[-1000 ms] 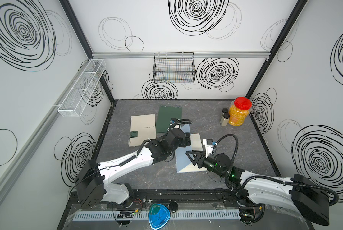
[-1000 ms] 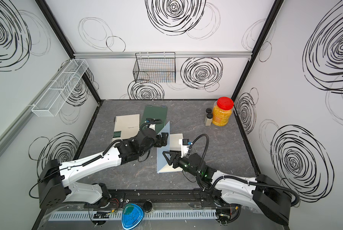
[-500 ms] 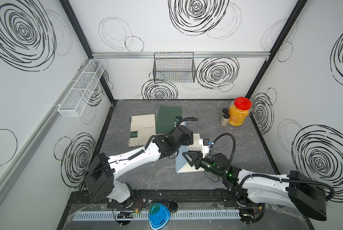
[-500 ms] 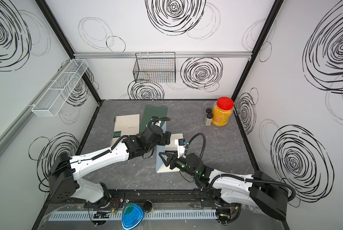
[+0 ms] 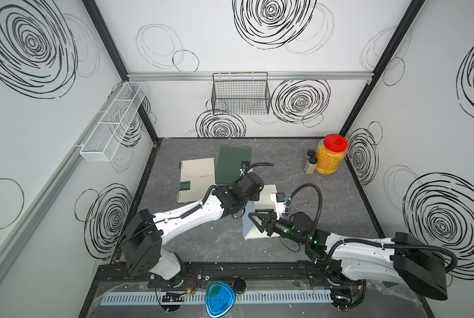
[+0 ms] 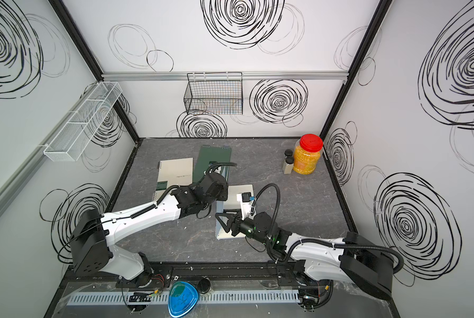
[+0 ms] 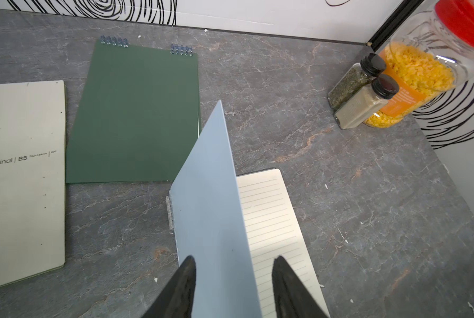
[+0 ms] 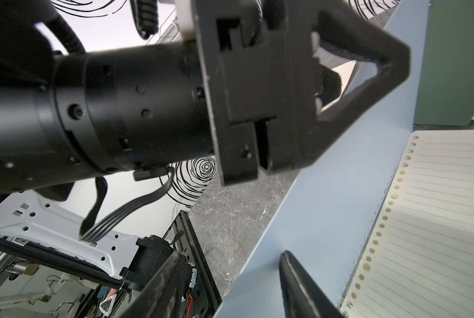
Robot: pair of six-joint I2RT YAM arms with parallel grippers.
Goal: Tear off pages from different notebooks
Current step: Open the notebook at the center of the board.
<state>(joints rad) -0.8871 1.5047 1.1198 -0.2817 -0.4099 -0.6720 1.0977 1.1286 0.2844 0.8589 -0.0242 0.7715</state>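
Note:
The light blue notebook [image 5: 267,196] lies open at the table's middle, its cover [image 7: 211,206] standing nearly upright over a lined cream page [image 7: 271,220] still bound by its row of holes [image 8: 379,234]. My left gripper [image 7: 234,264] straddles the cover's far part, open, one finger on each side with gaps. My right gripper [image 8: 230,264] straddles the cover's near end [image 5: 251,234], also open. The cream notebook [image 5: 196,179] and the dark green notebook [image 5: 233,165] lie shut behind and to the left.
An orange-filled jar with a red lid [image 5: 330,155] and two small spice bottles [image 5: 310,165] stand at the back right. A black wire basket [image 5: 241,93] hangs on the back wall and a white mesh shelf [image 5: 112,124] on the left wall. Paper scraps dot the table.
My left gripper has stayed over the blue cover, and its jaws have narrowed around it. The cover now stands steeper. The right gripper has shifted slightly left along the cover.

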